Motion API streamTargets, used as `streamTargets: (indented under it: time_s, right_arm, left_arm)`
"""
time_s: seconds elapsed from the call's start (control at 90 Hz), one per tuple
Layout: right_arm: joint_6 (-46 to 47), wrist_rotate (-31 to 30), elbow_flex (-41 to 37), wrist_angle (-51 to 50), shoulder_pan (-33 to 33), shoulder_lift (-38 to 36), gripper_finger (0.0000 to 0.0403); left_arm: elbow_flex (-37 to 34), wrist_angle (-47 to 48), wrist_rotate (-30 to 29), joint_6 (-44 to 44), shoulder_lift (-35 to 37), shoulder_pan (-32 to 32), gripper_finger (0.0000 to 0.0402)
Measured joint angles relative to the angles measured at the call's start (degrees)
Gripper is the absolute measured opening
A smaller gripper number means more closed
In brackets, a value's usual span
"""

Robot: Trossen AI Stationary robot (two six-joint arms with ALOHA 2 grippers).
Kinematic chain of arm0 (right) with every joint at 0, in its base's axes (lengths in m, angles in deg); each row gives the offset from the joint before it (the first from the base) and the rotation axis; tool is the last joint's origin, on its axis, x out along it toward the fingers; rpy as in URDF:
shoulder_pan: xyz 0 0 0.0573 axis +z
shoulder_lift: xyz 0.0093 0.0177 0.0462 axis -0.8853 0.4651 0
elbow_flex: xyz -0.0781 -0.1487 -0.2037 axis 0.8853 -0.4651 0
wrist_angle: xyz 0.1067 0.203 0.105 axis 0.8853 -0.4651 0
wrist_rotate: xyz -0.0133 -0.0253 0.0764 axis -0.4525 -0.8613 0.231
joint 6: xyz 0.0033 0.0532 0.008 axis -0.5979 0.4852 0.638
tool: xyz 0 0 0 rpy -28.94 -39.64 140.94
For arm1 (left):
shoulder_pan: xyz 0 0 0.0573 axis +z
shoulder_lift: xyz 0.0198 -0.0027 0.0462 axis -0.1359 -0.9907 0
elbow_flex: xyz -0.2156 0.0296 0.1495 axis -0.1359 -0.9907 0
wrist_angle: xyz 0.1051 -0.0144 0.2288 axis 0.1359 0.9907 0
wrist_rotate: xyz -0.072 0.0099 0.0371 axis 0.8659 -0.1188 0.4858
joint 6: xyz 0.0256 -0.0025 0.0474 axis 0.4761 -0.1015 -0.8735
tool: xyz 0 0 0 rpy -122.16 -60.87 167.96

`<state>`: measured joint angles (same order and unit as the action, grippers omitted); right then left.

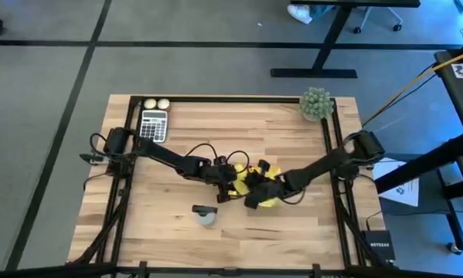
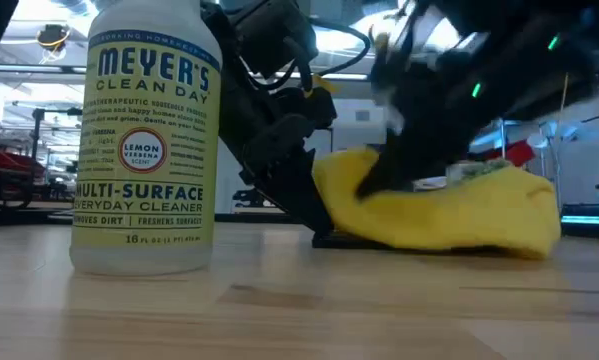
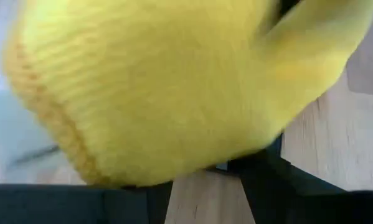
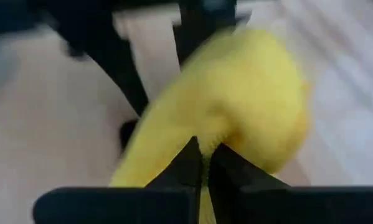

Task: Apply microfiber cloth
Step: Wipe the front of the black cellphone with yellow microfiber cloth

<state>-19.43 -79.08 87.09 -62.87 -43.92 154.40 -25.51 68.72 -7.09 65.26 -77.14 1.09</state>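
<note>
The wooden counter (image 1: 293,139) carries everything, with both arms reaching in to meet at its middle. There the yellow cloth (image 1: 250,185) lies bunched between them, near the front half of the counter. The left gripper (image 1: 225,181) is at the cloth's left edge, and the right gripper (image 1: 254,193) is just left of its middle. In the right wrist view the right fingers (image 4: 189,165) sit pinched together on a fold of the cloth (image 4: 236,112). The left wrist view is filled by the cloth (image 3: 174,87), with the dark fingers (image 3: 261,180) below it; whether they are apart or together I cannot tell.

A spray bottle (image 1: 205,215) stands just in front of the left gripper, apart from the cloth. The low view alone shows its label (image 2: 144,140), and there the bottle blocks the left of the scene. The high view alone shows a calculator (image 1: 154,125), two pale balls (image 1: 156,103) and a green plant (image 1: 316,103) along the far edge.
</note>
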Motion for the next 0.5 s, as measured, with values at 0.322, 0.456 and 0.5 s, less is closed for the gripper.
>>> streamTargets:
  time_s: [0.322, 0.456, 0.5]
  right_arm:
    - [7.4, 1.6, 0.5, -20.0, 2.8, -1.4, 0.0001]
    - [11.9, 1.3, 0.2, -34.1, 5.9, -4.7, 0.0001]
    - [13.2, 3.0, 0.1, -37.9, 6.8, -6.0, 0.0001]
  left_arm:
    - [0.1, 0.6, 0.0, 0.0, 0.0, 0.0, 0.0153]
    - [0.1, 0.6, 0.0, 0.0, 0.0, 0.0, 0.0153]
    - [0.1, 0.6, 0.0, 0.0, 0.0, 0.0, 0.0153]
